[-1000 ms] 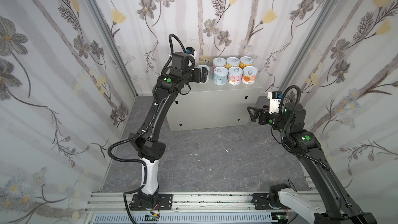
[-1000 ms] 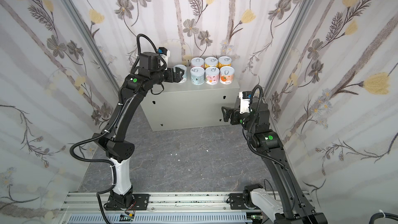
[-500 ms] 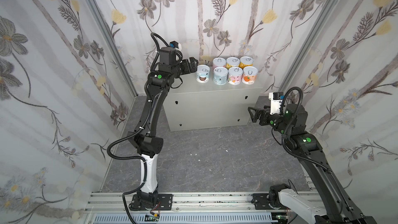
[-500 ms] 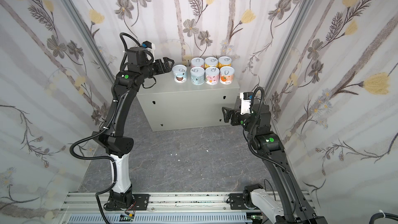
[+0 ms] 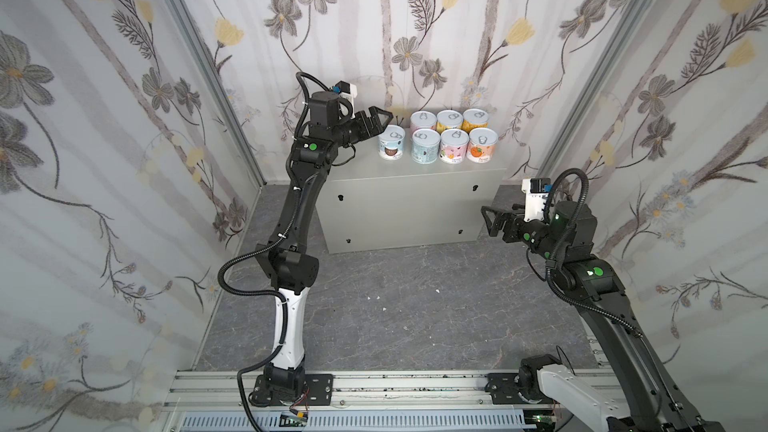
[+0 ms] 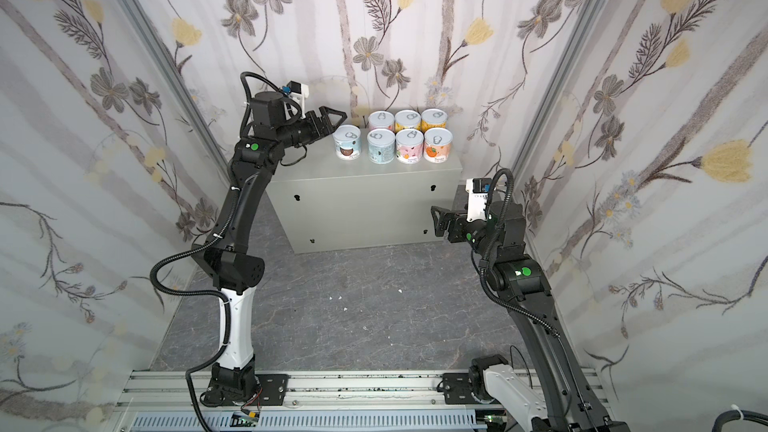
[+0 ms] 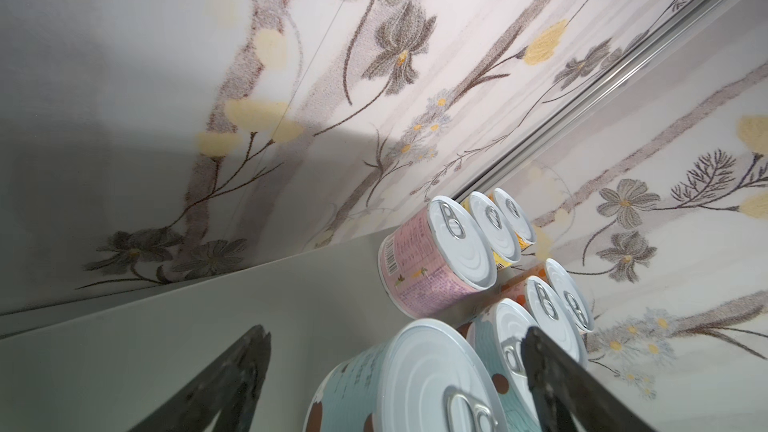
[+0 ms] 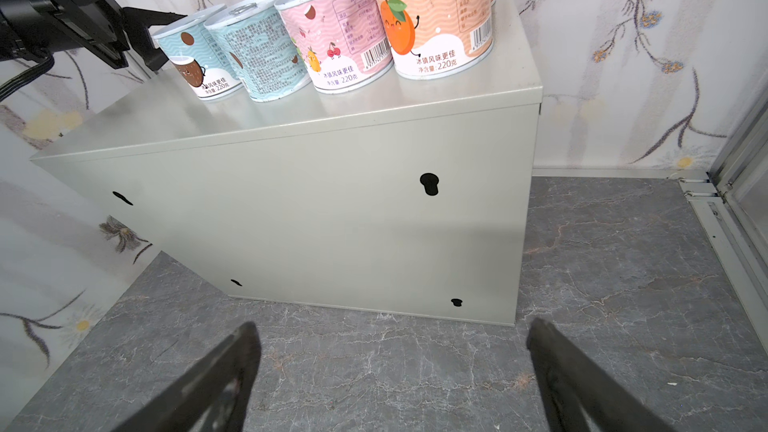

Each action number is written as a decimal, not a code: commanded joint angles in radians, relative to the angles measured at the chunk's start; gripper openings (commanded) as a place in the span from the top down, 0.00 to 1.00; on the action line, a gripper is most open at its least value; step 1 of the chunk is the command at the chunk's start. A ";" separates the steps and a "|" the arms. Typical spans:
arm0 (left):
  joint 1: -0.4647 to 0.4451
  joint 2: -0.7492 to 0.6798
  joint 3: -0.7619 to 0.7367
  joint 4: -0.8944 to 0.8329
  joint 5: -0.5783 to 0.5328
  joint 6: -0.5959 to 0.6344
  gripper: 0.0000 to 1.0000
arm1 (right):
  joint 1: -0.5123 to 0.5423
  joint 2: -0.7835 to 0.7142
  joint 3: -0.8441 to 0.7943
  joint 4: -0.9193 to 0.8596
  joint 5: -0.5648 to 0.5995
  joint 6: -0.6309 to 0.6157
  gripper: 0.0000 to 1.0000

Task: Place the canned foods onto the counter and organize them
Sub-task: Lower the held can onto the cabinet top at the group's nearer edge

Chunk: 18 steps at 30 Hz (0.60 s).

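Observation:
Several canned foods stand upright in two rows on the pale counter (image 5: pixel 415 197), toward its right end. The coconut-print blue can (image 5: pixel 392 143) is the leftmost of the front row, next to a blue can (image 5: pixel 425 145), a pink can (image 5: pixel 454 145) and an orange can (image 5: pixel 482 145). My left gripper (image 5: pixel 384 121) hovers open just left of and above the coconut can (image 7: pixel 415 384), holding nothing. My right gripper (image 5: pixel 486 218) hangs open and empty over the floor in front of the counter's right end (image 8: pixel 311 209).
The dark marbled floor (image 5: pixel 395 305) lies in front of the counter. Flowered walls close in at the back and both sides, with metal corner posts (image 5: pixel 199 56). The counter's left end (image 6: pixel 299 168) is bare. A rail (image 5: pixel 374 384) runs along the front.
My left gripper, around the coconut can a second ago, has drawn back to the left and off it; the can stays standing on the counter. The right arm has barely moved.

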 commanded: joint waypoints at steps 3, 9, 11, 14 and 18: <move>-0.002 0.017 0.011 0.045 0.117 -0.041 0.05 | -0.001 0.004 -0.005 0.009 -0.016 -0.013 0.00; -0.006 0.028 0.013 0.030 0.168 -0.034 0.05 | -0.001 -0.002 -0.017 0.011 -0.026 -0.012 0.00; -0.006 0.028 0.014 0.019 0.172 -0.024 0.05 | -0.001 -0.003 -0.020 0.012 -0.029 -0.012 0.00; -0.006 0.032 0.015 0.009 0.174 -0.013 0.06 | -0.001 -0.005 -0.020 0.012 -0.030 -0.011 0.00; -0.009 0.033 0.017 -0.015 0.163 0.004 0.11 | -0.001 -0.009 -0.020 0.014 -0.029 -0.009 0.00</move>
